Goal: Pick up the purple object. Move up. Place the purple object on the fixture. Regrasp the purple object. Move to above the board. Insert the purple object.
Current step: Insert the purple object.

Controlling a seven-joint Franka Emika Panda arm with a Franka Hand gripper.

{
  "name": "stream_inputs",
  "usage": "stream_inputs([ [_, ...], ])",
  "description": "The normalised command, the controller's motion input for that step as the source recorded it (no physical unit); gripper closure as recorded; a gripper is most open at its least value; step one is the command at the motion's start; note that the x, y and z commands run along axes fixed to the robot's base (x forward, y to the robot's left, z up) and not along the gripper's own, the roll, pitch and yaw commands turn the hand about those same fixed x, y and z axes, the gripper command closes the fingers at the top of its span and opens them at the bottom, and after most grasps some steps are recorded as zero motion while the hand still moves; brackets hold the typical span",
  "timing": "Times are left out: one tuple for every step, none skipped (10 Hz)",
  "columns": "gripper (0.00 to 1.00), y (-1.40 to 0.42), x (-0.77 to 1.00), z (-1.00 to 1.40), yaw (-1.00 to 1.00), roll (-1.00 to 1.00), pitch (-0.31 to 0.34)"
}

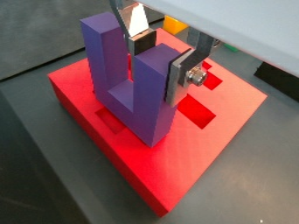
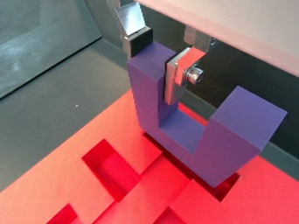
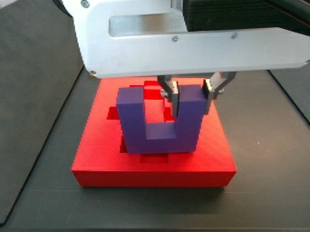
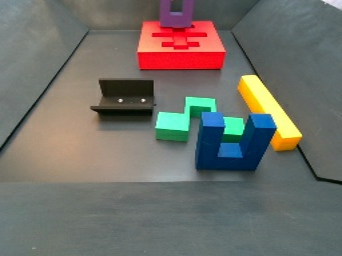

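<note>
While the gripper (image 1: 162,59) hangs over the board (image 1: 198,171), its flat silver fingers (image 2: 177,75) are pinching one prong of the purple block (image 3: 155,118), prongs up, base down among the red cutouts. So pick-up, fixture stop and regrasp look finished to me, and we're at the insertion itself! In both wrist views the base sits right at a recess, though I can't tell whether it is fully seated. Left, I'd judge: press home and let go. Elsewhere on the dark floor stand the fixture (image 4: 122,98), bare now, a green block (image 4: 183,119), a blue two-pronged piece (image 4: 234,141) and a yellow bar (image 4: 267,110). None of them stands in the way; only the cutout's edges could snag the block.
</note>
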Motion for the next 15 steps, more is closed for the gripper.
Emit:
stream_inputs([
  [1.00, 0.02, 0.00, -0.02, 0.00, 0.00, 0.007],
  [1.00, 0.06, 0.00, -0.11, 0.00, 0.06, 0.011],
  [1.00, 0.00, 0.00, -0.19, 0.00, 0.10, 0.010],
  [1.00, 0.00, -0.54, -0.09, 0.00, 0.00, -0.036],
  [1.00, -0.07, -0.47, 0.00, -0.24, 0.08, -0.049],
  [1.00, 0.00, -0.17, 0.00, -0.30, 0.00, 0.000],
  [1.00, -0.03, 0.00, 0.00, 0.00, 0.01, 0.000],
  [1.00, -0.01, 0.21, -0.13, -0.09, 0.03, 0.029],
  [1.00, 0.00, 0.43, -0.11, 0.00, 0.00, 0.073],
  [1.00, 0.00, 0.28, -0.12, 0.07, 0.01, 0.079],
  [1.00, 0.00, 0.00, -0.03, 0.00, 0.01, 0.000],
  [1.00, 0.00, 0.06, -0.24, 0.00, -0.03, 0.000],
  [1.00, 0.03, 0.13, -0.75, -0.06, -0.06, 0.000],
  [1.00, 0.07, 0.10, -1.00, 0.00, -0.03, -0.011],
  [1.00, 0.03, 0.20, -0.81, 0.00, -0.01, 0.000],
])
